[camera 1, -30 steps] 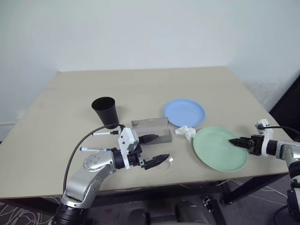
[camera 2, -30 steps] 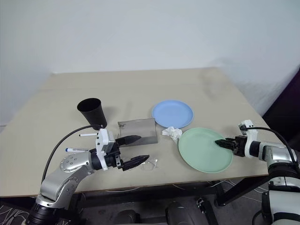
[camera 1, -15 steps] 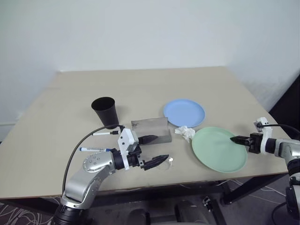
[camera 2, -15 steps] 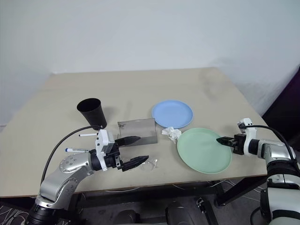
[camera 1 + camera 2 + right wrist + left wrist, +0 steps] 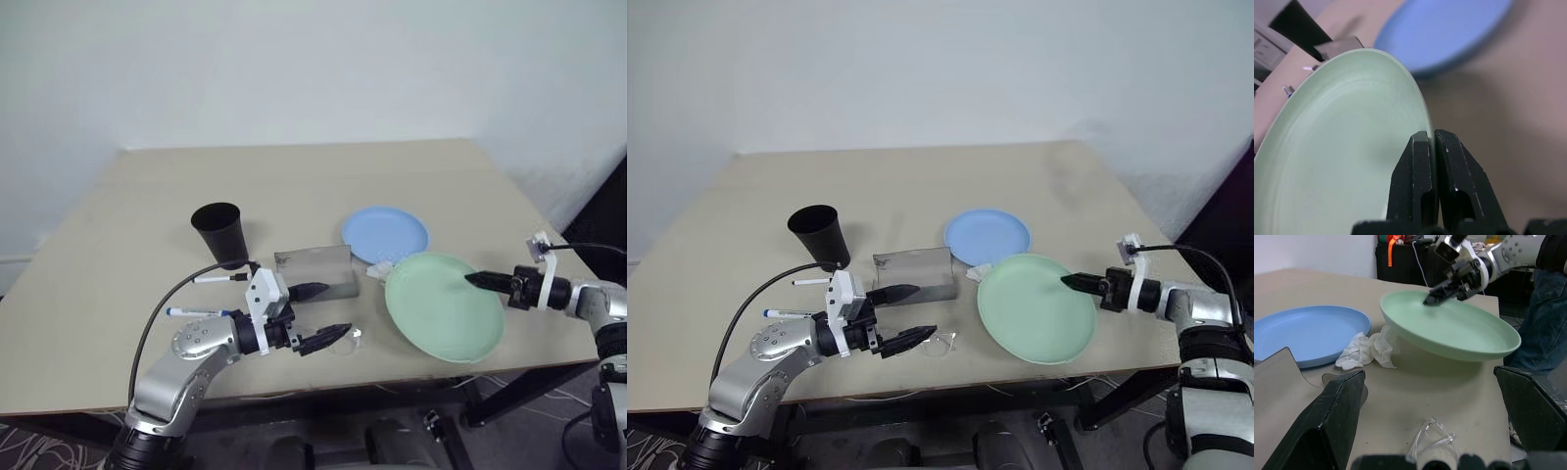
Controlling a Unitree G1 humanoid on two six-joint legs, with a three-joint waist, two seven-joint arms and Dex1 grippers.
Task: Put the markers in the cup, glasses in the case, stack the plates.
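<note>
Beige table (image 5: 294, 176) carries everything. Right gripper (image 5: 474, 281) pinches the mint green plate (image 5: 441, 305) by its rim, tilted off the surface, overlapping the white tissue (image 5: 1369, 348) beside the blue plate (image 5: 385, 234). Left gripper (image 5: 323, 313) gapes wide above the glasses (image 5: 942, 342).

We see a mint green plate (image 5: 441, 308), a light blue plate (image 5: 385, 235), a black cup (image 5: 220, 233), a gray case (image 5: 315, 271), white tissue (image 5: 1369, 348) and a tan table (image 5: 294, 186).
</note>
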